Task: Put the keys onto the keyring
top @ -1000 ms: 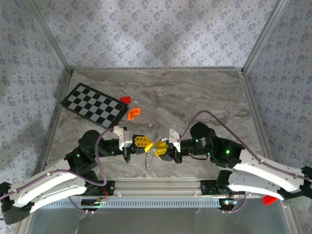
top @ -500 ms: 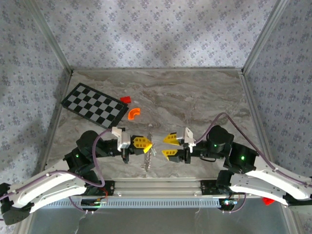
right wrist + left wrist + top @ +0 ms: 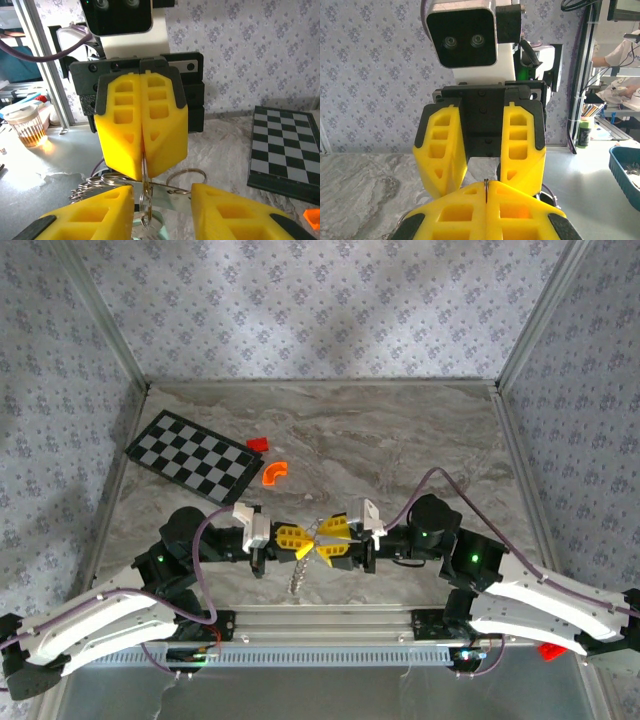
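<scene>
The left pincer (image 3: 296, 537) and the right pincer (image 3: 332, 541) are seen tip to tip above the near middle of the marbled surface (image 3: 420, 440). The left pincer's fingers (image 3: 142, 135) are pressed together on the keyring (image 3: 144, 197), which is held edge-on and hangs below them. The right pincer's fingers (image 3: 235, 212) are held narrowly apart on either side of that ring, and no contact with it can be made out. A silvery chain (image 3: 97, 187) is seen trailing from the ring. A small pale greenish piece (image 3: 159, 231) is glimpsed just below the ring. A checkerboard (image 3: 195, 457), an orange curved piece (image 3: 274, 472) and a red block (image 3: 258, 444) are lying well apart from the pincers.
</scene>
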`<state>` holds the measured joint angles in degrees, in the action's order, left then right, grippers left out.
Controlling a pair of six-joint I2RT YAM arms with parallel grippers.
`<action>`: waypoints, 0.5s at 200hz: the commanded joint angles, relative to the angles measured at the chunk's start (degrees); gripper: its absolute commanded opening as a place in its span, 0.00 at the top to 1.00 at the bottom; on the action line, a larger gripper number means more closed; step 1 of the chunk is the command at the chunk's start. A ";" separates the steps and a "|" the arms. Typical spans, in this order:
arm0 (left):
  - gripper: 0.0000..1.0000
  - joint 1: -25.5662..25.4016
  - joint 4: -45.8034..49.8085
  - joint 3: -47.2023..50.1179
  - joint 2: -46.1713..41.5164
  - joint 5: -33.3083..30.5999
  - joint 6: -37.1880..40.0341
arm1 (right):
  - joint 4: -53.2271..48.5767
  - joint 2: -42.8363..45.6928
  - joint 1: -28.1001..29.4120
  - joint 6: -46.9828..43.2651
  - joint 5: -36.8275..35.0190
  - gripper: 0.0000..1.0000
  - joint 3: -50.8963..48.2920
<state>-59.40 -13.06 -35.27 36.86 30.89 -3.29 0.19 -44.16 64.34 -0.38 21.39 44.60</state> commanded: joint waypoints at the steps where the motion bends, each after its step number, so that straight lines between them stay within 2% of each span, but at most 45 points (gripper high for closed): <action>1: 1.00 -0.46 -2.06 -1.25 -0.47 1.62 0.02 | 3.25 -0.12 0.35 1.44 1.47 0.68 -0.39; 31: 1.00 -0.45 -2.08 -1.21 -0.48 1.63 -0.22 | 3.93 -0.69 0.34 1.59 2.02 0.76 -0.64; 92: 1.00 -0.46 -1.63 -1.45 -0.38 0.75 -0.24 | 0.80 -1.16 0.35 0.57 1.65 1.00 0.36; 100: 1.00 -0.45 -0.56 -1.71 -0.60 -0.29 0.14 | -0.77 -1.04 0.36 -0.26 1.39 1.00 1.04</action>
<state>-59.37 -12.29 -35.27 36.80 30.65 -3.33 1.85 -45.04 64.45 0.40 23.40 44.42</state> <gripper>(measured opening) 0.044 0.055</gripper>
